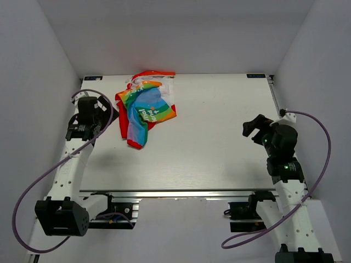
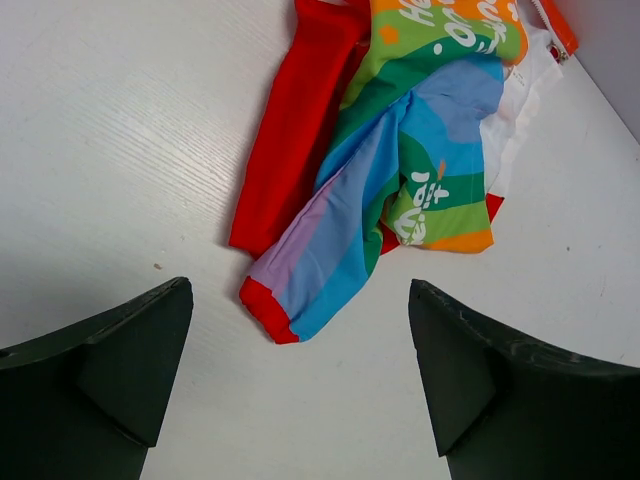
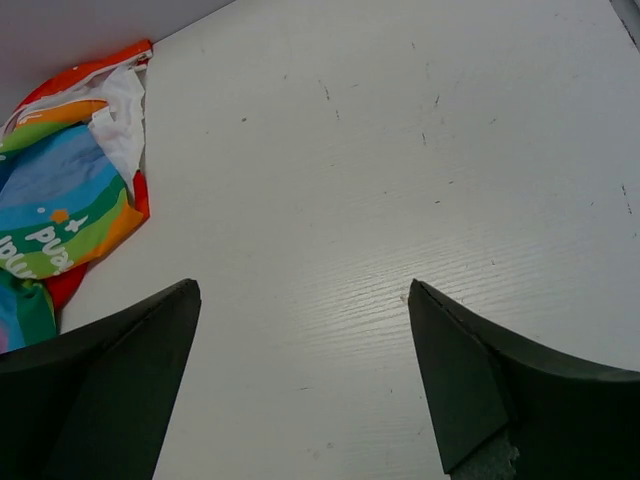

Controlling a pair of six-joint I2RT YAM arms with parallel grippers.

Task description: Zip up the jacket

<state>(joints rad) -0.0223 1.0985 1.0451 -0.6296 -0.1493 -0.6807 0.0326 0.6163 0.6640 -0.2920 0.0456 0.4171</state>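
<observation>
- Dark fingers of the left tool fill the bottom corners of the left wrist view. They are spread wide with nothing between them.
- Similarly parted and empty, the right tool looks down on bare counter.
- From above, the jacket is a crumpled heap in the upper left of the frame, close to the counter's far edge. It is just to the right of the left tool and well apart from the right tool at middle right.
- At the left wrist, a rainbow sleeve ending in a red cuff reaches down to the frame's centre, in line with the gap between the fingers. The rest of the garment piles toward the upper right.
- At the right wrist, the jacket shows only along the left edge.
- Risk: the front is folded over itself and I cannot make out the zipper's slider or its lower ends. A pinch now would likely catch the sleeve and drag the heap instead of spreading it.
- Risk: the fabric looks thin and layered, so a grasp may take several plies at once and keep the two front edges from lining up.
- Risk: if the hem is not held by the other tool, pulling the slider would probably lift the cloth rather than close the teeth.
</observation>
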